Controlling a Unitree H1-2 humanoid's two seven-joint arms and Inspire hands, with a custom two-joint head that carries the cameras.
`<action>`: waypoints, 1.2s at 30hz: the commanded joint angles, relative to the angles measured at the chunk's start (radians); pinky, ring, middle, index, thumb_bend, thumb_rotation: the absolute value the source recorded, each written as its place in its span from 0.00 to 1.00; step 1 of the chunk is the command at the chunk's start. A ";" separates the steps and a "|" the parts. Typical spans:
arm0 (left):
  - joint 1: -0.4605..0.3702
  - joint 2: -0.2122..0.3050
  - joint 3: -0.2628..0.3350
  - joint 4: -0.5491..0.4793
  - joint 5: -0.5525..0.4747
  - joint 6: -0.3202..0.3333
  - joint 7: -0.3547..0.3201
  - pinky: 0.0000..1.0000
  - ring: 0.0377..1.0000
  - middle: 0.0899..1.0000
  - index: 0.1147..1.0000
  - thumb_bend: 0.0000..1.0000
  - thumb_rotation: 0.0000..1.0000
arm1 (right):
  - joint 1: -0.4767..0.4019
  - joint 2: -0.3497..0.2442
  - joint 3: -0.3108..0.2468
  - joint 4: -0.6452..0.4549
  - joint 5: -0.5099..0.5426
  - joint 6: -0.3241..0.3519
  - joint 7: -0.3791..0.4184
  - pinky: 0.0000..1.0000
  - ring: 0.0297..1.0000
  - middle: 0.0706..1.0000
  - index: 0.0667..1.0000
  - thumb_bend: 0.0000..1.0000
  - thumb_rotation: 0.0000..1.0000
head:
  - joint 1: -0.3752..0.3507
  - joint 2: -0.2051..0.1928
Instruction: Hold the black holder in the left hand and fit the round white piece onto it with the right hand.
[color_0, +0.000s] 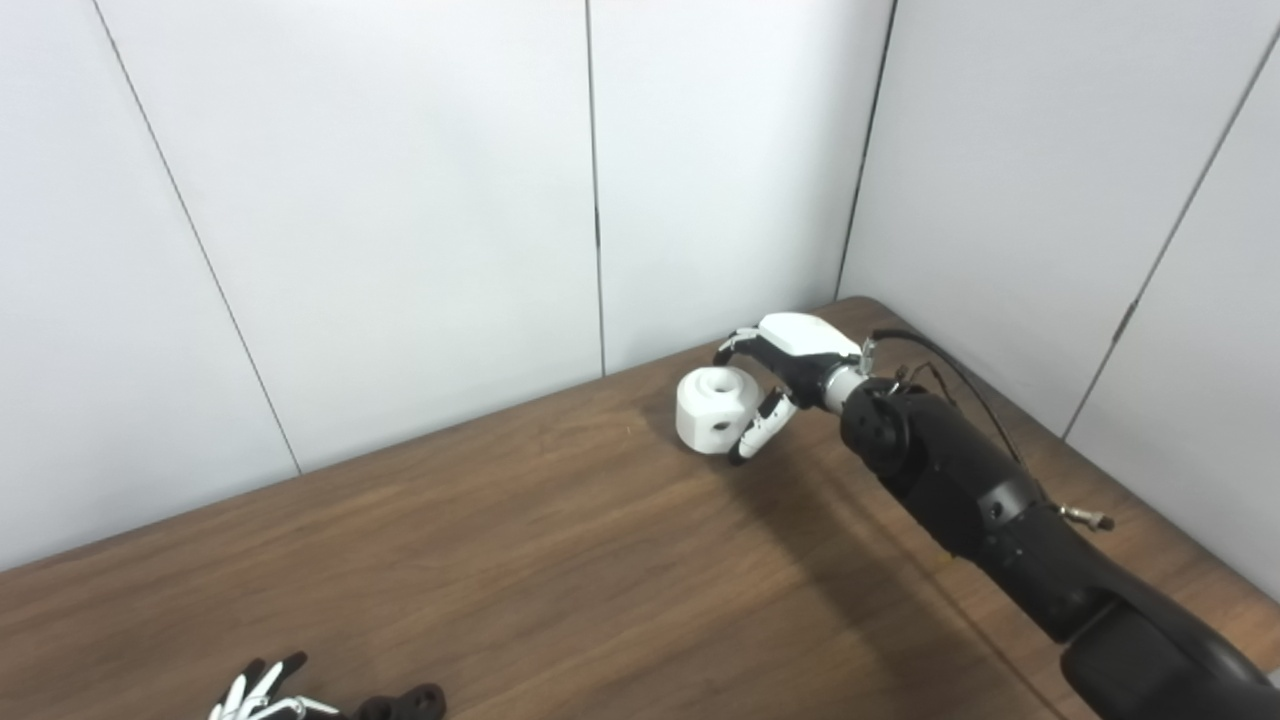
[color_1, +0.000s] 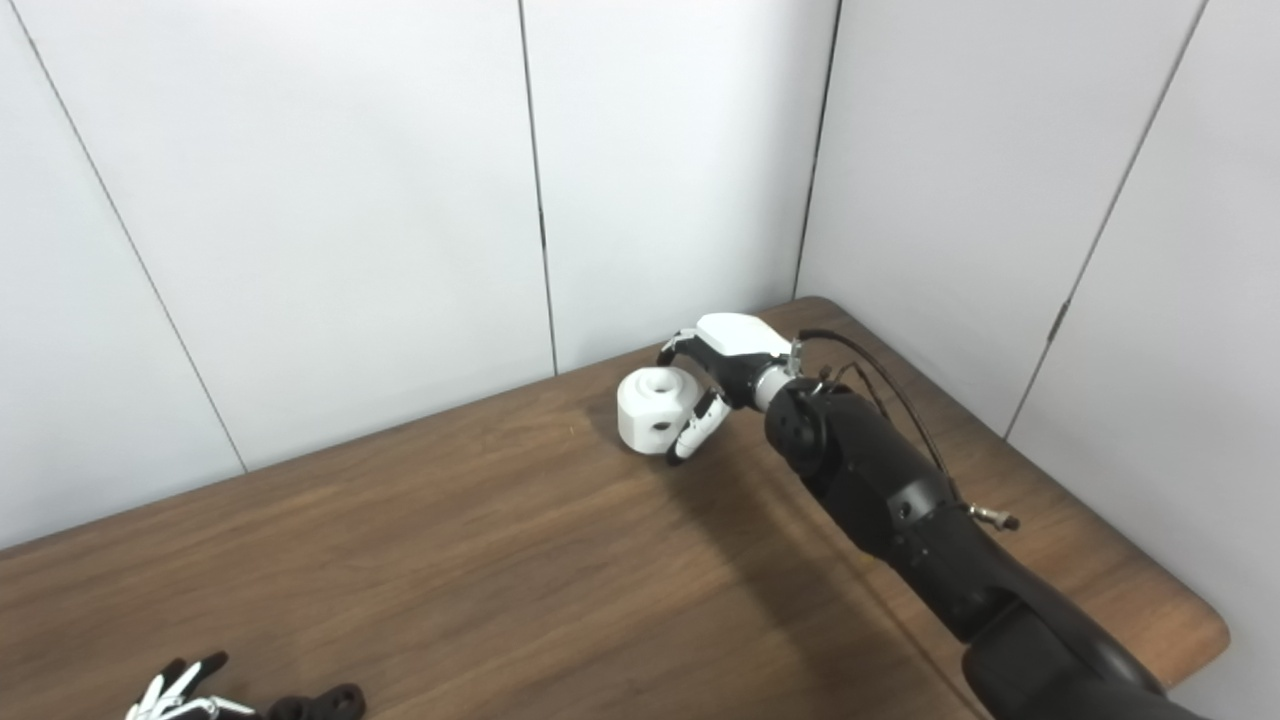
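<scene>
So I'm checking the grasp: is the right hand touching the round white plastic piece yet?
Touching. In the left eye view the right hand has fingers wrapped against the round white plastic piece.

The wooden table lies bare across its middle, a wide open stretch between the two hands where either could pass freely. White wall panels close off the far edge, and a second panelled wall closes the right side, forming a corner just behind the right hand. That hand and its black arm run diagonally along the table's right part, blocking passage there. The round white piece sits near the back wall, enclosed by the right hand's fingers, with open room to its left. At the near edge, the left hand and the black holder just beside it occupy the bottom-left strip.
</scene>
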 joint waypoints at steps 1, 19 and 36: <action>0.025 0.008 -0.004 -0.016 0.003 0.006 -0.011 1.00 1.00 0.90 0.42 0.52 0.04 | -0.048 -0.016 -0.003 0.011 -0.014 -0.037 -0.053 0.92 0.92 0.87 0.68 0.94 0.27 | -0.001 0.000; 0.024 0.008 -0.005 -0.022 0.008 0.017 -0.017 1.00 1.00 0.90 0.42 0.52 0.04 | -0.063 0.010 0.003 0.131 -0.015 -0.150 -0.224 0.86 0.83 0.74 0.44 0.52 0.13 | 0.001 0.004; 0.019 0.002 -0.011 -0.020 0.017 0.022 -0.014 1.00 1.00 0.90 0.42 0.52 0.04 | -0.062 0.008 -0.004 0.133 0.017 -0.146 -0.177 0.86 0.83 0.76 0.44 0.51 0.13 | 0.016 0.009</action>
